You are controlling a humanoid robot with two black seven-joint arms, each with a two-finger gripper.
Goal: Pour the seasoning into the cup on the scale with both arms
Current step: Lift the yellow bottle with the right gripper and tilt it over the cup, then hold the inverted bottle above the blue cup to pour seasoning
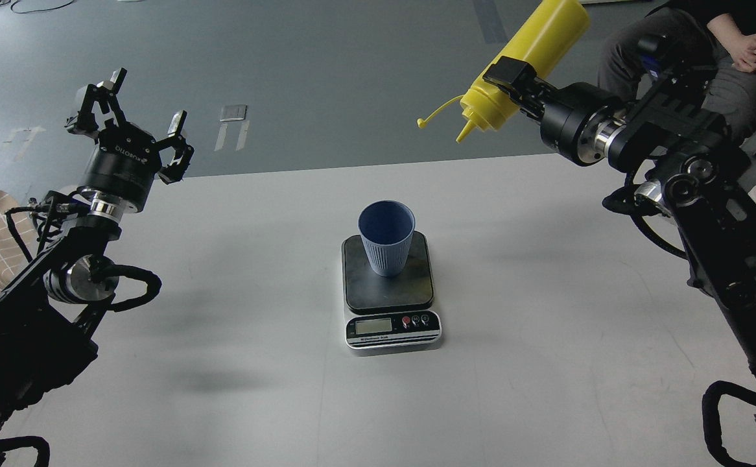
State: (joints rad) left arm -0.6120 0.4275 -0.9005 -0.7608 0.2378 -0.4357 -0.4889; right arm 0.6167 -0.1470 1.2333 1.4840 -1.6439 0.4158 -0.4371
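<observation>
The left gripper (137, 122) stands raised over the desk's (546, 311) left side near the far edge, fingers spread and holding nothing. It is well apart from everything else, so it offers no support to the pour yet; if it swings in late or low, it could clip the cup (386, 236) and knock it off the scale (391, 292).

The cup stands upright on the scale's dark platform, toward its far edge, at about the middle of the desk. It is light and narrow at the base, so a nudge would likely tip it. Any push on the platform would also spoil the reading.

The right gripper (514, 81) is clenched on the bottle (533, 61) near its shoulder, high above the desk's far edge and right of the cup. The bottle tilts nozzle-down to the left, cap dangling on its tether. The nozzle is not yet over the cup's mouth, so any squeeze now would probably spill onto the desk or scale. The grip sits low on a smooth bottle, which might slip or pivot as the tilt steepens.

A seated person (708, 45) is at the far right, beyond the desk.
</observation>
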